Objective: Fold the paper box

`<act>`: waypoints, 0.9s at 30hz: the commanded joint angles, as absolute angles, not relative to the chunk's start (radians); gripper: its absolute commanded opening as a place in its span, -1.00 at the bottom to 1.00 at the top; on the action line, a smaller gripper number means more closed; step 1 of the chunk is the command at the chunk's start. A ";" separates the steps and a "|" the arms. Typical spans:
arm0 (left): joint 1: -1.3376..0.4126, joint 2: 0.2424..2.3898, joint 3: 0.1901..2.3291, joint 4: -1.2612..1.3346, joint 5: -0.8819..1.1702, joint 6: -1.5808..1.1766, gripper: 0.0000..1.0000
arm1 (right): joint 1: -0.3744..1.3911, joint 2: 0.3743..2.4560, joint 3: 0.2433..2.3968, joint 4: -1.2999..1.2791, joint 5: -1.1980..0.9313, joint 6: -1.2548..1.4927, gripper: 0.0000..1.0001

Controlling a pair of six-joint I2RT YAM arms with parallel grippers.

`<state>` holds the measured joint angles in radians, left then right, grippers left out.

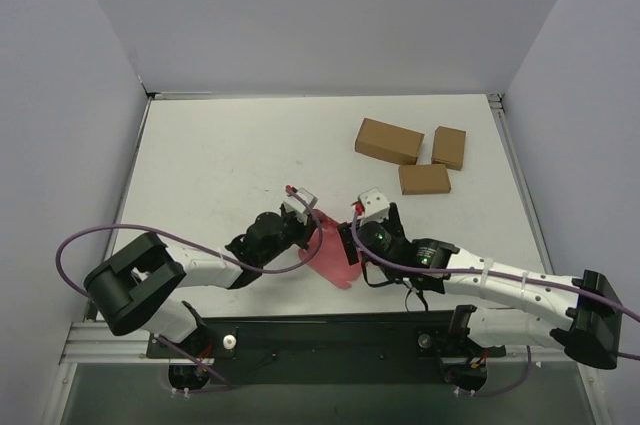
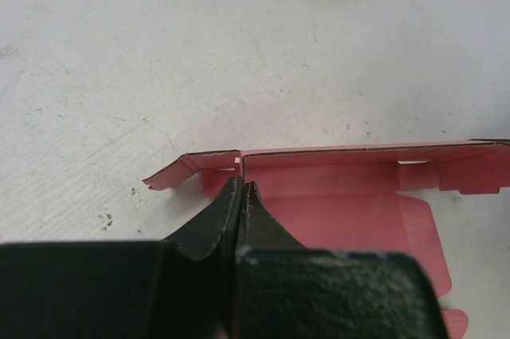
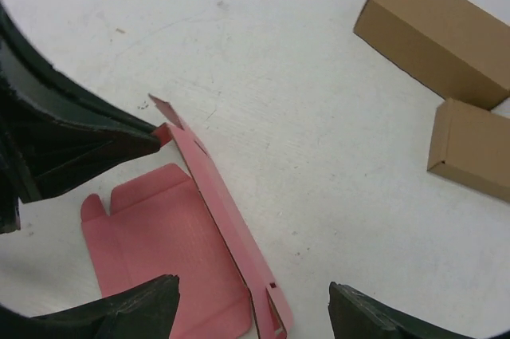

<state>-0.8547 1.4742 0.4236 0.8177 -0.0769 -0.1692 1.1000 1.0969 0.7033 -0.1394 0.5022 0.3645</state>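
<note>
The pink-red paper box (image 1: 335,255) lies unfolded on the white table, between the two arms. One long side wall (image 3: 223,211) is folded upright, and the base panel (image 2: 335,211) lies flat. My left gripper (image 2: 241,186) is shut on the left end of that upright wall. Its dark fingers (image 3: 96,143) show at the left of the right wrist view, pinching the wall's tip. My right gripper (image 3: 251,311) stands open over the wall's other end, its jaws wide apart and touching nothing. From above, both grippers (image 1: 308,225) (image 1: 350,240) meet over the card.
Three brown cardboard boxes (image 1: 389,141) (image 1: 449,147) (image 1: 424,179) lie at the back right of the table. Two of them (image 3: 434,32) (image 3: 474,147) show in the right wrist view. Grey walls enclose the table (image 1: 220,155) on three sides.
</note>
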 commanded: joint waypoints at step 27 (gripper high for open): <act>-1.058 1.450 0.508 0.534 -0.607 -0.360 -1.00 | 0.901 1.100 0.548 0.183 0.170 1.523 0.36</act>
